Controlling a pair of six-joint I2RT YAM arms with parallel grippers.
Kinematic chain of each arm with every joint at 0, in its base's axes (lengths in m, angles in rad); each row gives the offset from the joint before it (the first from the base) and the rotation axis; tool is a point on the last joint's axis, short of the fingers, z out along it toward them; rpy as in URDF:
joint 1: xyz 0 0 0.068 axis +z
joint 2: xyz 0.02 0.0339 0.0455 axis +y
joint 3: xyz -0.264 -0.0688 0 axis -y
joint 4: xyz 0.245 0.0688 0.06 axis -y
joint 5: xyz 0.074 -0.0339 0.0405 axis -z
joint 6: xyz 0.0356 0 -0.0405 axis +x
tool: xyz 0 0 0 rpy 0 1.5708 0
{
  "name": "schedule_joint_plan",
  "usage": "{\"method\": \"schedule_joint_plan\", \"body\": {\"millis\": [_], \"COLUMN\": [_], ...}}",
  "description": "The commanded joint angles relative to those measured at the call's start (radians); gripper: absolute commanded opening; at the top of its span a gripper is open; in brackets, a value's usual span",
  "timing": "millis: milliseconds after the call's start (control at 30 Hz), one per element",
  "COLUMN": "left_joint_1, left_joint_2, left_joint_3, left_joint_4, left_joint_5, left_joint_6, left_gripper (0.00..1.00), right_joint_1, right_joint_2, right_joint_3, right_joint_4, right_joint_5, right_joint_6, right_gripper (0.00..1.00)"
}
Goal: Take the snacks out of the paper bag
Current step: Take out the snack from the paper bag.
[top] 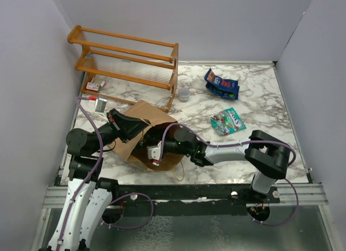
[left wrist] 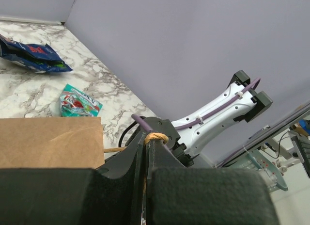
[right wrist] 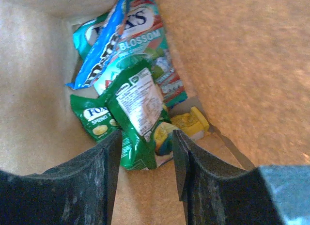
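The brown paper bag (top: 141,119) lies on its side on the marble table, mouth toward the arms. My left gripper (top: 145,123) is shut on the bag's twisted paper handle (left wrist: 156,137) and holds the mouth up. My right gripper (right wrist: 146,143) is open inside the bag, its fingers either side of a green snack packet (right wrist: 136,108). Behind it lie a blue packet (right wrist: 101,45), a teal packet (right wrist: 150,40) and a yellow one (right wrist: 191,122). Two snacks lie out on the table: a blue one (top: 221,84) and a teal one (top: 227,121).
An orange wooden rack (top: 127,64) stands at the back left, with small red and white boxes (top: 95,86) under and beside it. A small clear cup (top: 184,93) stands next to the rack. White walls close in the table on three sides.
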Motion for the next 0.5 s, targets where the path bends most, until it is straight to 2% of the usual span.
{"method": "schedule_joint_plan", "body": {"millis": [0, 267, 467], "left_joint_1": [-0.002, -0.002, -0.002], "left_joint_2": [-0.019, -0.019, -0.02], "left_joint_3": [0.0, 0.019, 0.03], "left_joint_4": [0.029, 0.031, 0.026], "left_joint_5": [0.026, 0.023, 0.027], "left_joint_6": [0.01, 0.008, 0.006], "left_gripper": [0.0, 0.0, 0.0], "right_joint_1": [-0.002, -0.034, -0.057], "right_joint_2": [0.053, 0.138, 0.201], "right_joint_3": [0.031, 0.113, 0.234], "right_joint_4": [-0.098, -0.138, -0.244], "right_joint_5": [-0.049, -0.05, -0.059], "right_joint_6": [-0.117, -0.186, -0.192], "right_gripper": [0.47, 0.51, 0.64]}}
